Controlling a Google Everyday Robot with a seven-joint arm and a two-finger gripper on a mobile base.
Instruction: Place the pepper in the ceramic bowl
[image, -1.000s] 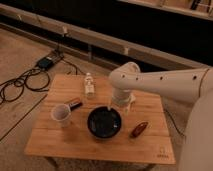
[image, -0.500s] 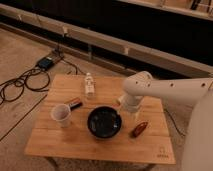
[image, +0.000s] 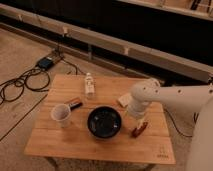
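The pepper (image: 139, 129) is small, reddish-brown and glossy, and lies on the wooden table (image: 100, 145) just right of the ceramic bowl (image: 104, 122). The bowl is round, black and glossy, near the table's middle, with nothing visible inside it. My gripper (image: 137, 117) hangs from the white arm (image: 170, 95) that reaches in from the right. It sits directly above the pepper and close to it, beside the bowl's right rim.
A white cup (image: 62, 114) stands left of the bowl. A small dark bar (image: 75, 103) lies beside the cup. A small bottle (image: 89, 85) stands at the table's back. A pale yellow block (image: 124, 99) is partly behind the arm. Cables (image: 22, 82) lie on the floor at left.
The arm has swung right, from over the bowl's back rim to above the pepper, and lowered toward it. The pepper, bowl and cup have not moved.
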